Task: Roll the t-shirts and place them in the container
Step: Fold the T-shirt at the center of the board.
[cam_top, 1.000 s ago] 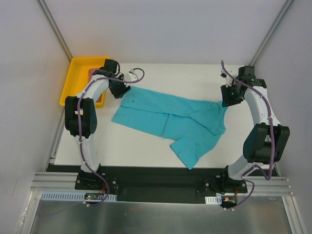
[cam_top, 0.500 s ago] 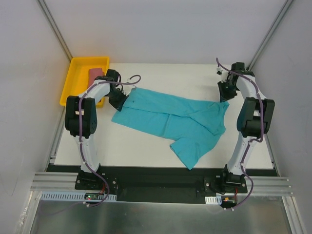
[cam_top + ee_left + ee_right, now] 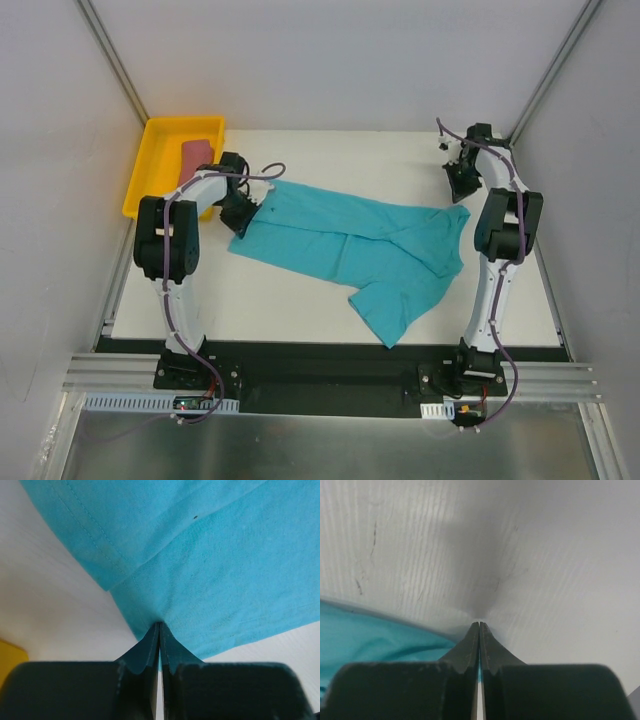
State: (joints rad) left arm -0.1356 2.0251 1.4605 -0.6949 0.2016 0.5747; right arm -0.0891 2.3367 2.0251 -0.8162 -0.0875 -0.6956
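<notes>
The teal-blue t-shirt (image 3: pixel 350 245) lies spread across the white table (image 3: pixel 290 300). My left gripper (image 3: pixel 243 212) is at its left edge. In the left wrist view the left gripper (image 3: pixel 159 625) is shut on the teal cloth (image 3: pixel 225 555), which bunches at the tips. My right gripper (image 3: pixel 461 188) is at the shirt's far right corner. Its jaws (image 3: pixel 479 624) are shut with the tips on bare table, a sliver of teal shows between the fingers, and the shirt (image 3: pixel 370 640) lies to their left. The dusty red-pink t-shirt (image 3: pixel 196 155) lies in the tray.
A yellow tray (image 3: pixel 140 175) stands at the table's far left corner, just behind the left arm. Grey walls close in on both sides. The right arm stands folded near the table's right edge.
Both grippers have shut. The left one slid slightly nearer along the shirt's left edge. The right arm folded upright and its gripper moved farther back, at the shirt's right corner.
</notes>
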